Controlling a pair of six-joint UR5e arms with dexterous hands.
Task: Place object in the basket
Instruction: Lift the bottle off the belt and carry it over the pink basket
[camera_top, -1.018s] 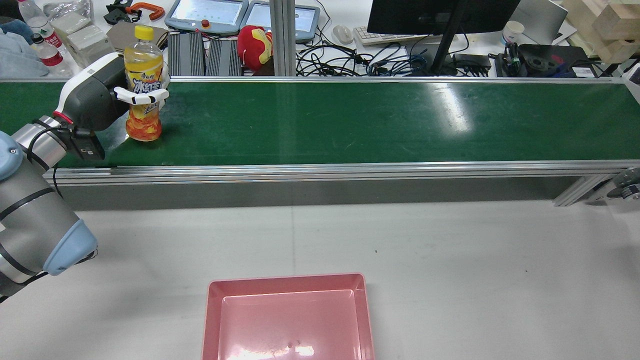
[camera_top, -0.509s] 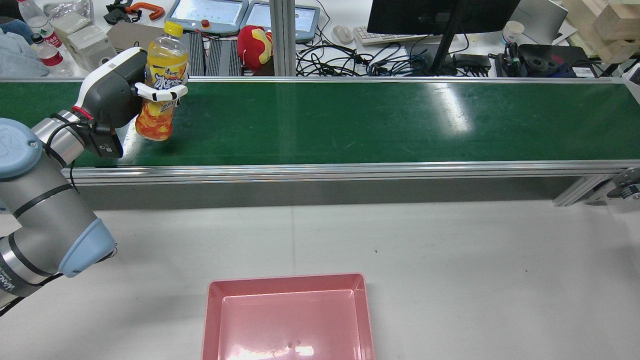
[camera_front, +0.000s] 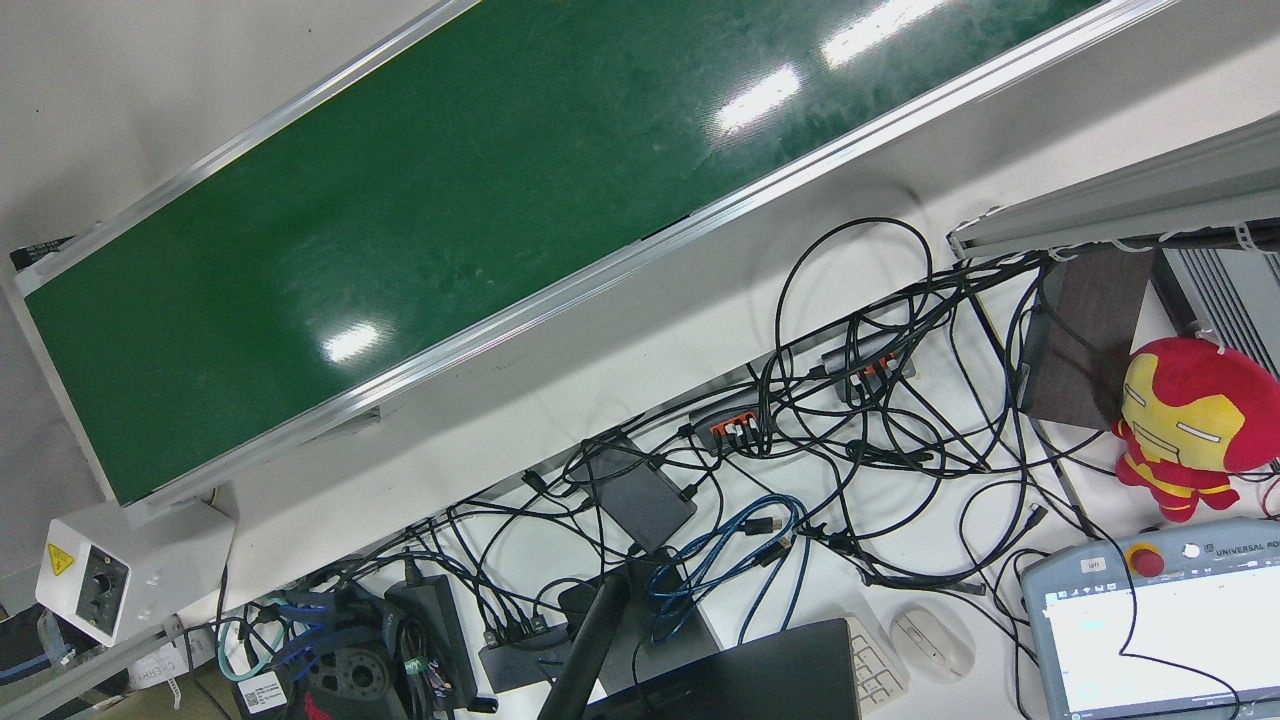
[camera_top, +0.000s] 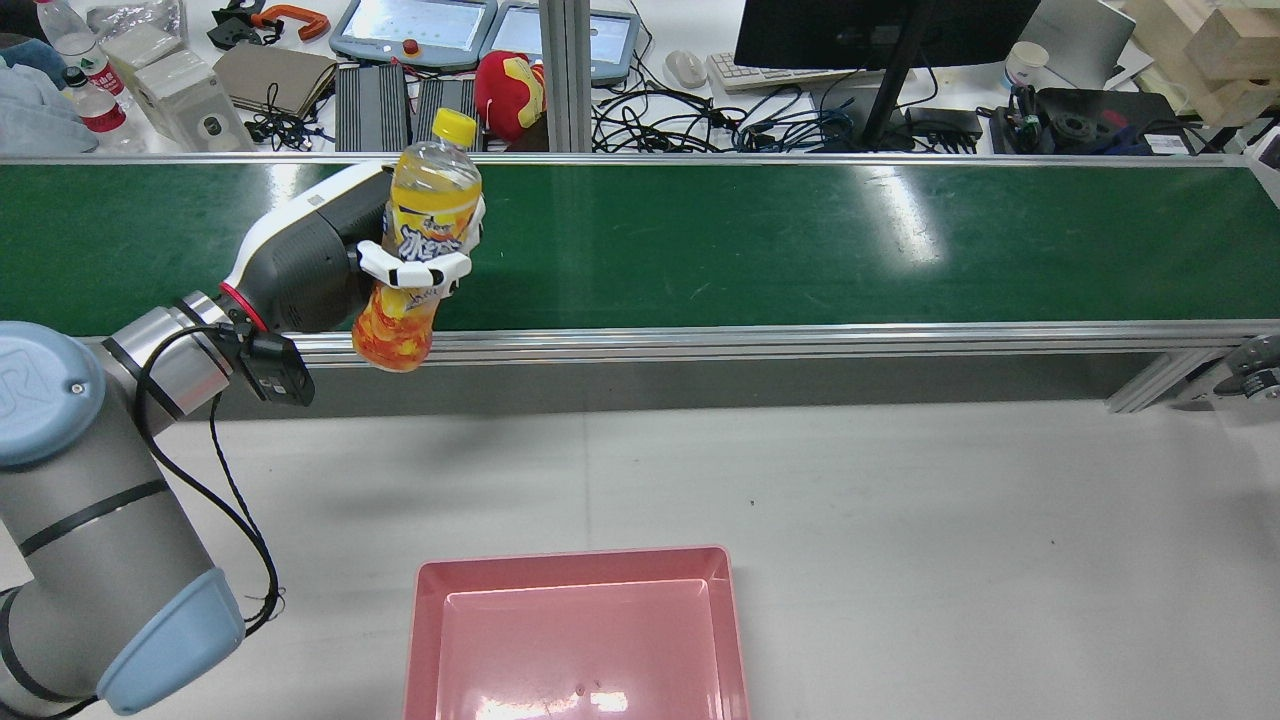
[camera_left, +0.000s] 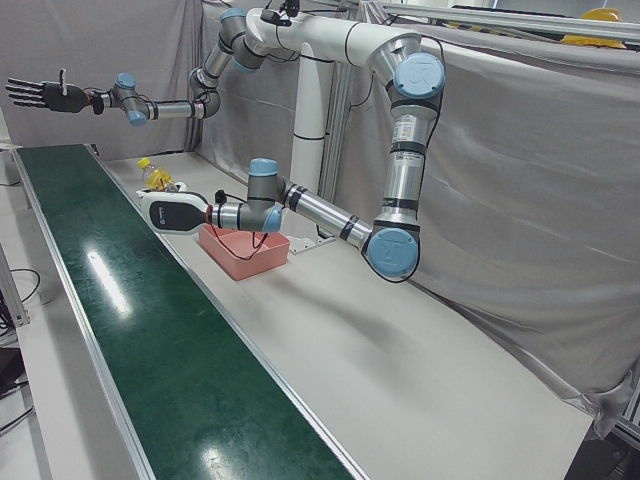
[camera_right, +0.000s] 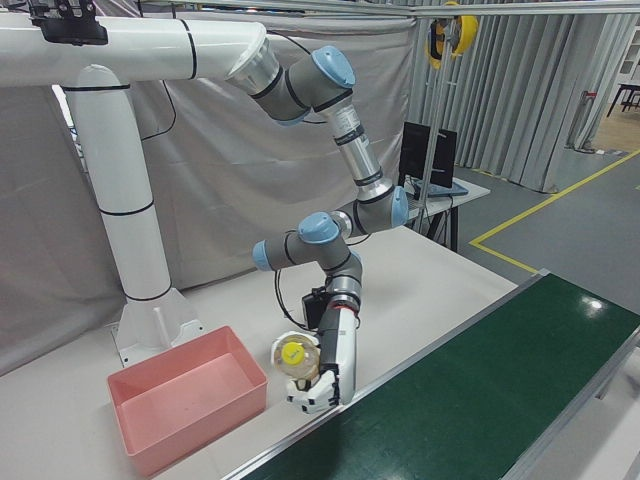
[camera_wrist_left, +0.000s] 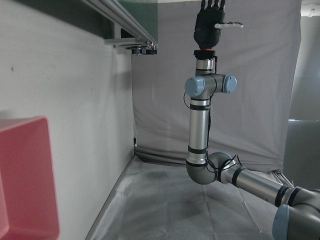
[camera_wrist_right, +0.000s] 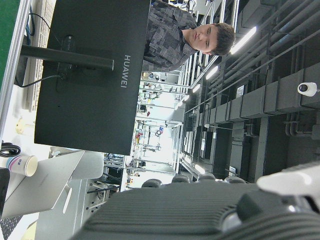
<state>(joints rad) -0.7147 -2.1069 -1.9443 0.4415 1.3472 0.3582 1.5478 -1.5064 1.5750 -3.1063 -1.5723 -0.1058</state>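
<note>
Nearest the rear camera, the glossy pink basket (camera_top: 577, 630) is cut off by the frame edge. Beyond it, the left hand (camera_top: 400, 262) is wrapped around a tilted orange bottle (camera_top: 417, 243), held above the green conveyor belt (camera_top: 800, 240) edge. Farther off, the right hand (camera_left: 42, 95) is raised, fingers spread, nothing held.

In the rear view, the left hand (camera_top: 330, 260) holds the bottle (camera_top: 415, 245) above the conveyor belt's (camera_top: 800, 240) near edge. The basket (camera_top: 577, 640) sits on the table (camera_top: 950, 550), nearer the camera, right of the bottle.
</note>
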